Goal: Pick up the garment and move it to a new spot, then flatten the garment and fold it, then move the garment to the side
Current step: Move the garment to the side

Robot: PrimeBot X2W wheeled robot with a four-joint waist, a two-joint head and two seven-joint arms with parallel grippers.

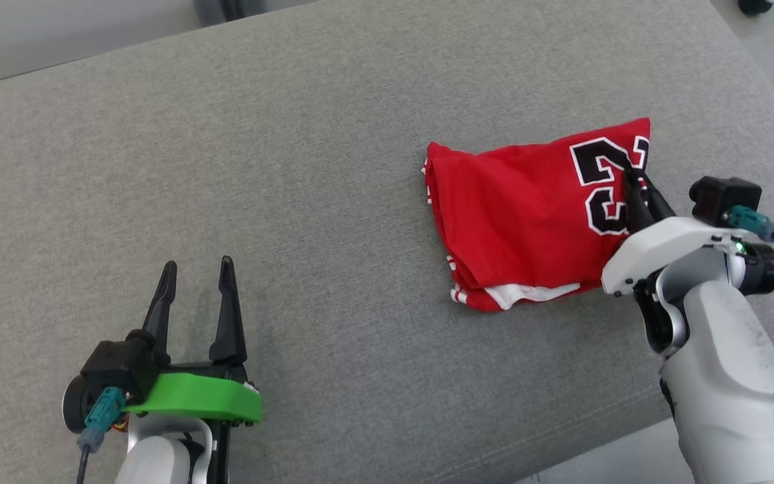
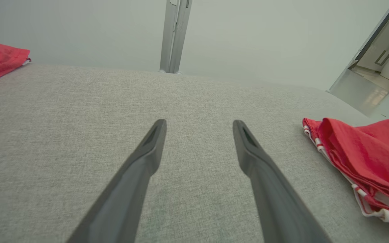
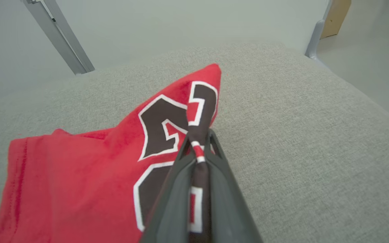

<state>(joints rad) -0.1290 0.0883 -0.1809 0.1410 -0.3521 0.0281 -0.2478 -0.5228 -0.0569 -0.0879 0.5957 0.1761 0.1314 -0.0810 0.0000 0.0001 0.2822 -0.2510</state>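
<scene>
Red-cloth pinching: clamping the jaws of the right gripper (image 1: 631, 176) on the numbered corner of the folded garment (image 1: 521, 222), lying near the right edge of the grey cushion (image 1: 293, 168). Holding the left gripper (image 1: 199, 263) by the near left corner, jaws spread apart.
</scene>
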